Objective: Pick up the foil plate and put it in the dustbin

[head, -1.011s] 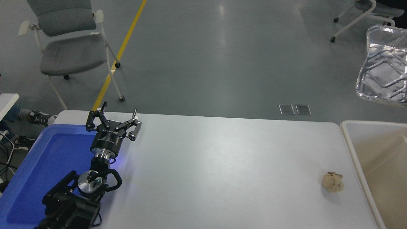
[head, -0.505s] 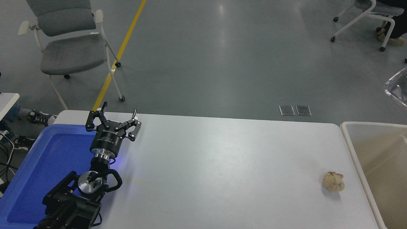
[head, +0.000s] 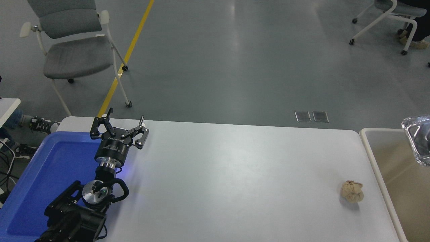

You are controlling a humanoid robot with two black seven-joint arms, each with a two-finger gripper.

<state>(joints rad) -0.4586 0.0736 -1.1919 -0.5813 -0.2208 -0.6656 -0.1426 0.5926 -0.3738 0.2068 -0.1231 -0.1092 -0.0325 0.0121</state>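
Hanging Over the Dustbin

Showing only at the right edge, the foil plate is hanging over the dustbin; whatever is holding it is lying out of view. The left gripper is sitting parked, jaws spread wide and empty, beside the blue tray.

Foil plate: position change at the right edge

We record the foil plate as lower than before: a second ago it hung high at the right edge, well above the dustbin, its embossed base facing us; half a second ago only a corner showed, lower down. Now we see that corner overlapping the dustbin's far rim and cream inside, the rest cut off by the edge. We cannot see what holds it.
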